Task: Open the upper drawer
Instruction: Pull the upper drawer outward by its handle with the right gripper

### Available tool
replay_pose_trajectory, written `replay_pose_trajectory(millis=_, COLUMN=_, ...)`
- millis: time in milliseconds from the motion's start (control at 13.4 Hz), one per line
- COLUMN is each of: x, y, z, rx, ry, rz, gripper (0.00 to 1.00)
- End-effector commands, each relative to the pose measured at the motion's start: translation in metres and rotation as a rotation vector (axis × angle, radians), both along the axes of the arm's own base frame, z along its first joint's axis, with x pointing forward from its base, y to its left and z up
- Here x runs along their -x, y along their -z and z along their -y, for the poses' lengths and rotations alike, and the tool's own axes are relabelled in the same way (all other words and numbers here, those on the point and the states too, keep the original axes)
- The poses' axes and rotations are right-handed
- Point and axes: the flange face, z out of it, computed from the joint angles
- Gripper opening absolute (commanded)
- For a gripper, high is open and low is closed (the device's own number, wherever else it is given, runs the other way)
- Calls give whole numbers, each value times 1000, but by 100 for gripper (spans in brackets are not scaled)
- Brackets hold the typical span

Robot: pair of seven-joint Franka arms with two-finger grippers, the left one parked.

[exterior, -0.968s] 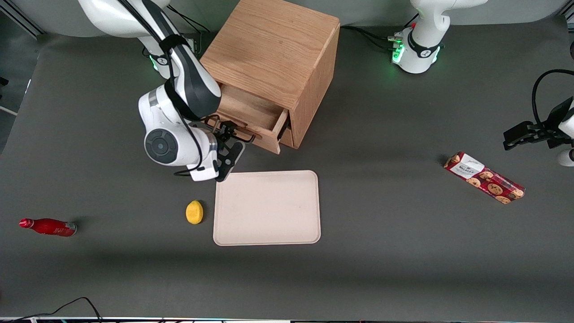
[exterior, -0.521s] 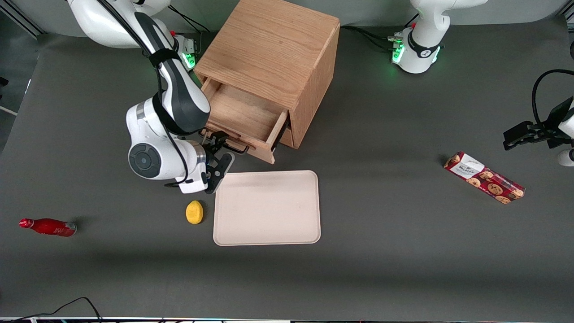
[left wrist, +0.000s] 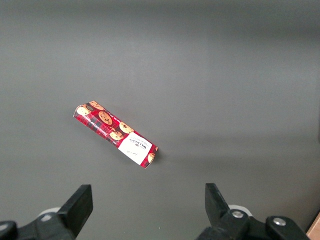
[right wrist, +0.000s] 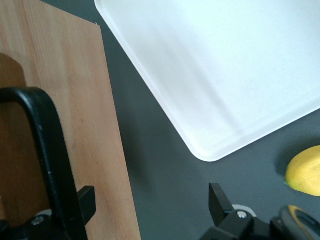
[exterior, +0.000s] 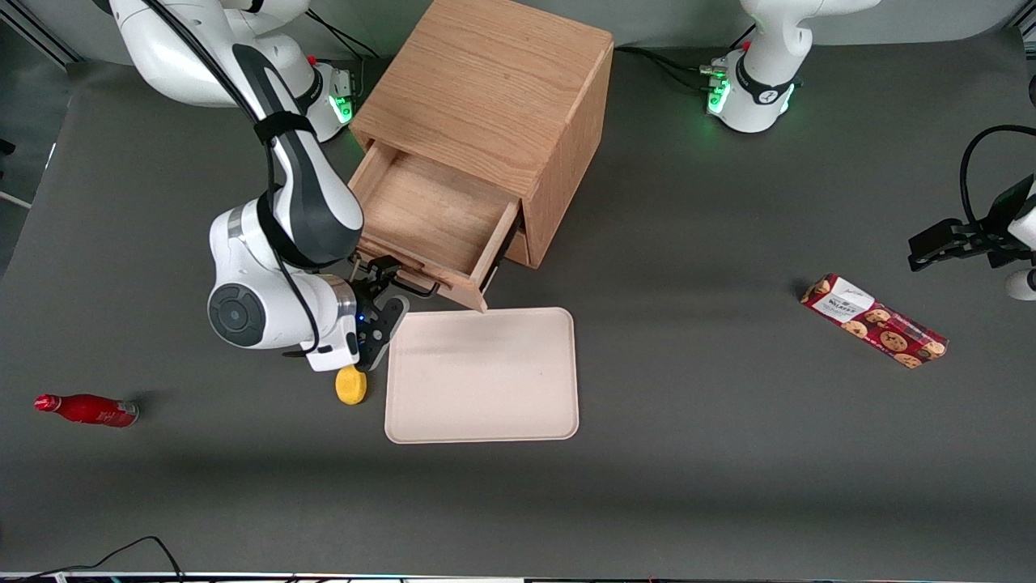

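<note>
Upper drawer [exterior: 429, 212] pulled out, gripper [exterior: 387, 283] at its handle [right wrist: 50, 155], jaws spread, lemon [exterior: 350, 387] partly hidden

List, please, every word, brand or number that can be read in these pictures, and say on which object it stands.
"WALKERS": white label of the red cookie box; the smaller print under it is too small to read.
Red bottle: its marking is too small to read.
Upper drawer, tray, lemon and gripper at the drawer handle: no text.

The upper drawer [exterior: 429, 219] has slid farther out — the end effector [exterior: 387, 285] moved with its handle [exterior: 409, 281].
</note>
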Motion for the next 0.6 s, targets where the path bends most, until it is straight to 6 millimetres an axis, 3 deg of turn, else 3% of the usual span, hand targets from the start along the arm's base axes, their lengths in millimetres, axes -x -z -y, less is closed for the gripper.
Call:
replay_pose_trajectory(millis=0, x=-18, y=22, z=5, rx=-16, ry=-35, rz=13, gripper=100)
replay_pose_trajectory(millis=521, x=-33, y=23, z=17, rx=-16, ry=-16, rz=31, gripper=100)
